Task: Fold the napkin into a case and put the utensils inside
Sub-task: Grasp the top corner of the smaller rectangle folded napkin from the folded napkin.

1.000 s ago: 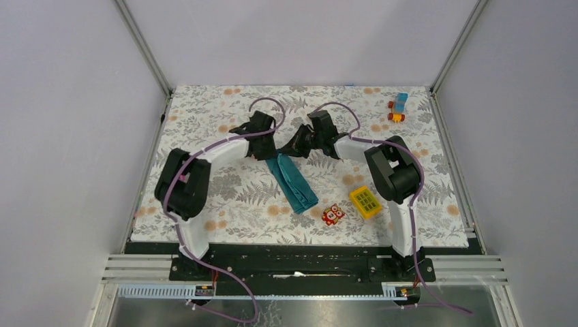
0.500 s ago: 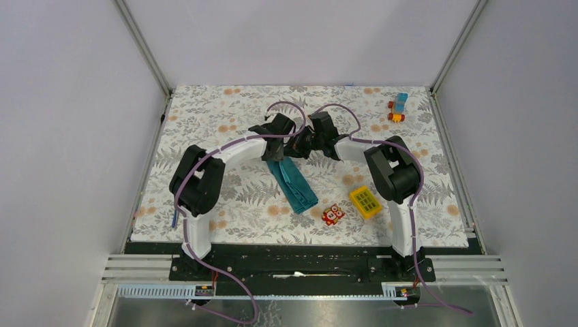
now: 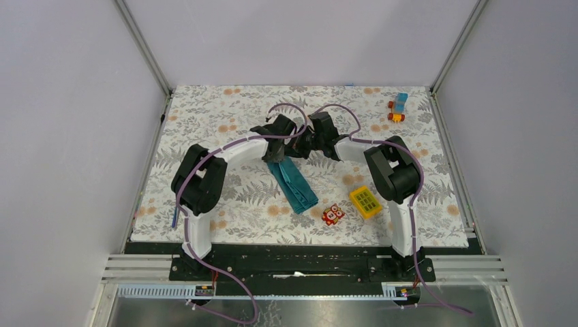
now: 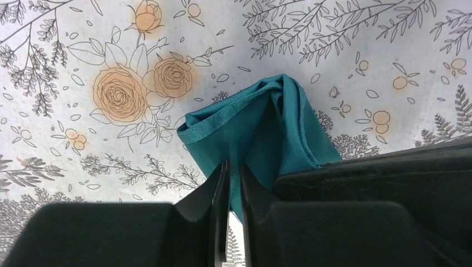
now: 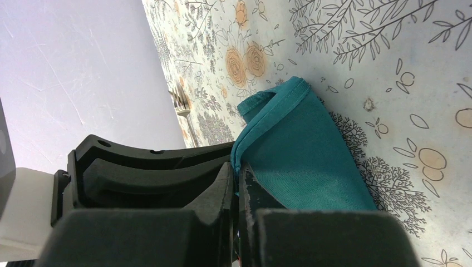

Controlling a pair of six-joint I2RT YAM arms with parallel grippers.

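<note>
the main danger is sitting at the far end of the napkin (image 3: 294, 182), where both arms are meeting over the middle of the bench (image 3: 218, 109). the left fingers (image 4: 225, 181) are standing closed to a narrow slit with a fold of the teal cloth caught between them. the right fingers (image 5: 228, 183) are pressed fully together and seem to be nipping the hemmed edge of the same end. if the two are pulling apart unevenly, or lifting too high, the long folded strip is likely to be dragged open and the case lost. the cloth looks smooth and slightly shiny, so a thin layer could also be slipping out of either pinch. with both wrists crowded so close, they are also risking a knock against each other.

the napkin is lying as a narrow, long strip, slanting from under the fingers toward the near edge. its raised end is bunching into soft ridges and showing a stitched hem. a fork (image 5: 181, 105), slim and metallic, is resting on the bench well away from the cloth, not yet inside it. the bench cover is a flat, matt floral print. near the strip's near end are sitting a small red owl toy (image 3: 332, 214) and a yellow gridded block (image 3: 365, 201), both hard and blocky.
</note>
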